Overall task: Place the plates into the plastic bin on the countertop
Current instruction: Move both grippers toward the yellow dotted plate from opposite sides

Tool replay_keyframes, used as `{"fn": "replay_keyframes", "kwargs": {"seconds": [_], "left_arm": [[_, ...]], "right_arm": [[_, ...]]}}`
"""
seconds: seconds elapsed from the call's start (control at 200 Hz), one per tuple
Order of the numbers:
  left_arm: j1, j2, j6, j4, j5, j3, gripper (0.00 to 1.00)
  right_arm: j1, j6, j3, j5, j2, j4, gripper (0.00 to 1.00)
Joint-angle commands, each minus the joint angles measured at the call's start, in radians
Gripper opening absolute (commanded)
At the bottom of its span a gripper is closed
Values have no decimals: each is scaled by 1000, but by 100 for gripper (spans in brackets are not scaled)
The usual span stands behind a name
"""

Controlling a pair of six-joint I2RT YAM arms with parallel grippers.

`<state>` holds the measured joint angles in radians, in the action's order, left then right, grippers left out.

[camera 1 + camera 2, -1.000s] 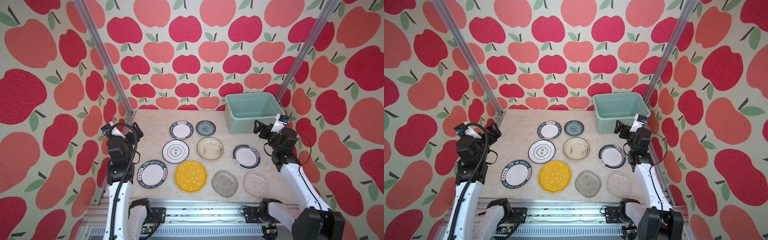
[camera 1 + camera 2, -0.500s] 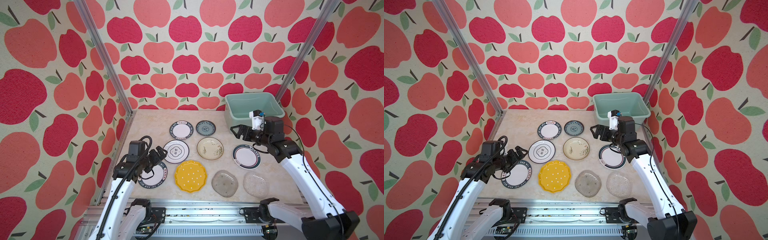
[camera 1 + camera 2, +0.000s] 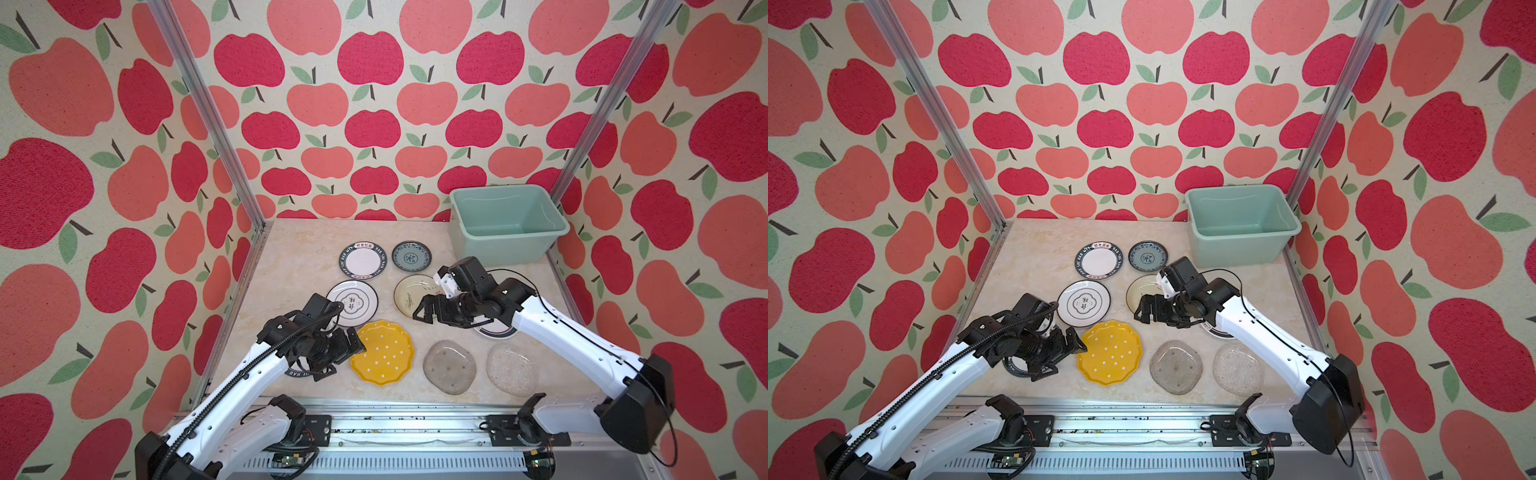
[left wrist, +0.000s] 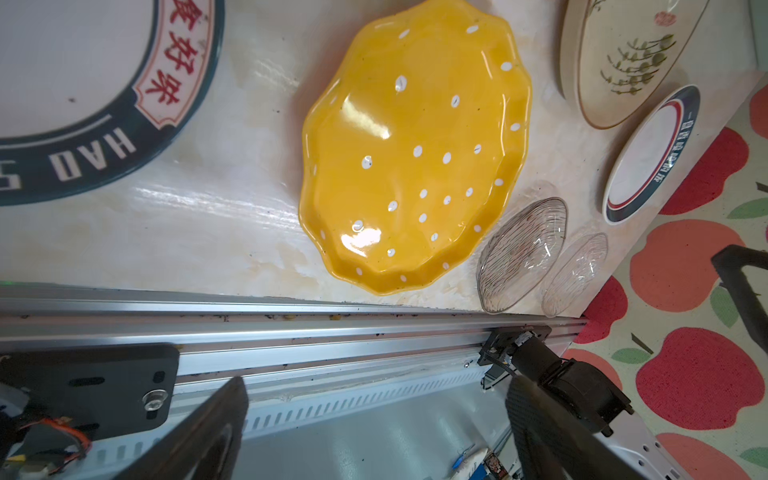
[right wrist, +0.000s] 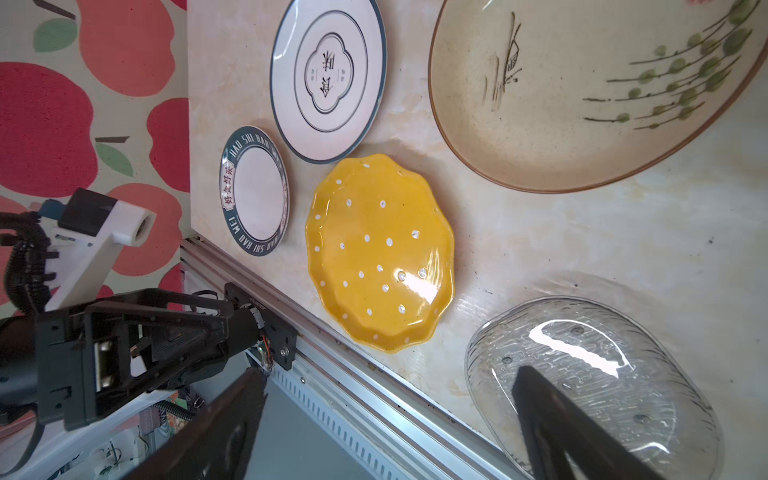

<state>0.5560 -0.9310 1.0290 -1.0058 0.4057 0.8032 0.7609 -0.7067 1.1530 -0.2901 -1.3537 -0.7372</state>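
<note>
- Nine plates are laid flat on the bench (image 3: 299, 257), all of them outside the plastic bin (image 3: 498, 249), which is placed at the back right corner.
- At the back, a white lettered plate (image 3: 363, 259) and a blue patterned plate (image 3: 411, 255) are set side by side.
- In the middle row, a white emblem plate (image 3: 355, 297) and a cream plate (image 3: 409, 293) are found, and a banded plate (image 3: 496, 331) is mostly hidden under the right arm (image 3: 561, 332).
- In the front row, a yellow dotted plate (image 3: 384, 353), a grey glass plate (image 3: 449, 366) and a clear glass plate (image 3: 512, 370) are seen.
- The left hand (image 3: 343, 359) is held with its fingers wide apart and nothing between them, over a second lettered plate (image 3: 299, 372) and just beside the rim of the yellow dotted plate.
- The right hand (image 3: 428, 316) is also spread apart and empty, above the near edge of the cream plate; the plate is not touched.
</note>
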Motion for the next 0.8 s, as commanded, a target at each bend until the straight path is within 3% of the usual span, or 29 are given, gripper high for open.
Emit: {"fn": "replay_keyframes", "kwargs": {"seconds": [0.0, 0.195, 0.435, 0.795], "left_arm": [[47, 35, 189, 81, -19, -69, 99], [148, 43, 346, 165, -104, -167, 99], [227, -53, 407, 196, -150, -161, 99], [206, -58, 546, 322, -216, -249, 99]], "right_arm": [[4, -8, 10, -2, -52, -70, 97], [7, 25, -23, -87, -118, -65, 97], [15, 37, -30, -160, -179, -31, 97], [15, 5, -18, -244, -304, 64, 97]]}}
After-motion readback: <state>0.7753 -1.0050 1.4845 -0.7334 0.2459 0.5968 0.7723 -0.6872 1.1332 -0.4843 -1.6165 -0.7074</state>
